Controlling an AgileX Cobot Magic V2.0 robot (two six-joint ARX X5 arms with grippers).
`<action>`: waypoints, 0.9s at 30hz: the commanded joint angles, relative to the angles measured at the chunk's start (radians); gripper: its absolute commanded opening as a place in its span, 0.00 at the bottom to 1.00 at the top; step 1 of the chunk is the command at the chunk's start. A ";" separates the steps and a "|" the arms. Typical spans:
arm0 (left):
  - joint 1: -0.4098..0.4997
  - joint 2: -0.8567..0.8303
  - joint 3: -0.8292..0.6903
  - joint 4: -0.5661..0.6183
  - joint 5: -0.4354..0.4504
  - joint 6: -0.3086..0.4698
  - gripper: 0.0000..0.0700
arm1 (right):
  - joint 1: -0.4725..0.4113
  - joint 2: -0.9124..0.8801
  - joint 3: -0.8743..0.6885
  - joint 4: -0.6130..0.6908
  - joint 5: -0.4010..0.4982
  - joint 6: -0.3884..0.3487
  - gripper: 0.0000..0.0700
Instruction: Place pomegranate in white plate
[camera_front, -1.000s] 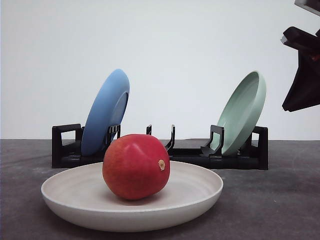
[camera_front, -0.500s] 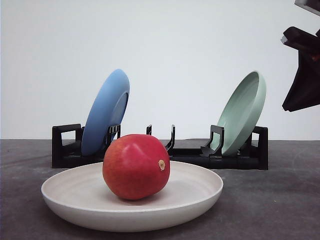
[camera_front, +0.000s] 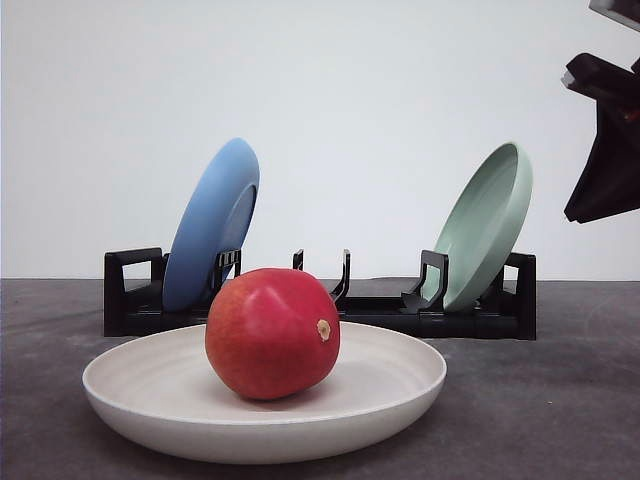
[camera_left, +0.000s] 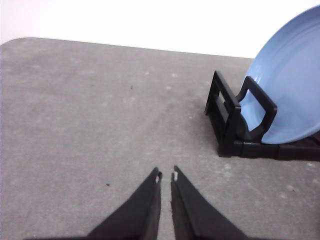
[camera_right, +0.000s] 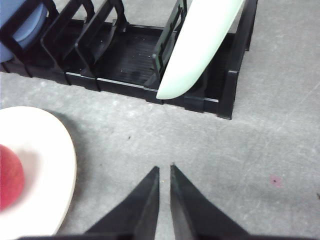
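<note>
The glossy red pomegranate (camera_front: 272, 333) rests inside the white plate (camera_front: 400, 395) at the table's front, its tan nub facing right. The right wrist view catches an edge of the pomegranate (camera_right: 10, 176) and the white plate (camera_right: 50, 170). My right gripper (camera_right: 164, 169) hovers shut over bare table to the right of the plate, holding nothing; part of the right arm (camera_front: 607, 140) shows high at the right. My left gripper (camera_left: 166, 175) is shut and empty above grey table, left of the rack's end.
A black dish rack (camera_front: 320, 300) stands behind the plate with a blue plate (camera_front: 212, 225) leaning at its left and a pale green plate (camera_front: 486, 225) at its right. Both appear in the wrist views: blue plate (camera_left: 290, 95), green plate (camera_right: 200, 45).
</note>
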 joint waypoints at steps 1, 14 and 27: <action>0.001 -0.002 -0.011 0.008 0.002 -0.005 0.02 | 0.003 0.005 0.001 0.010 0.003 -0.011 0.05; 0.001 -0.001 -0.011 0.016 0.002 -0.005 0.02 | 0.003 0.005 0.001 0.010 0.003 -0.011 0.05; 0.001 -0.001 -0.011 0.016 0.002 -0.005 0.02 | -0.031 -0.180 -0.057 0.004 0.085 -0.165 0.05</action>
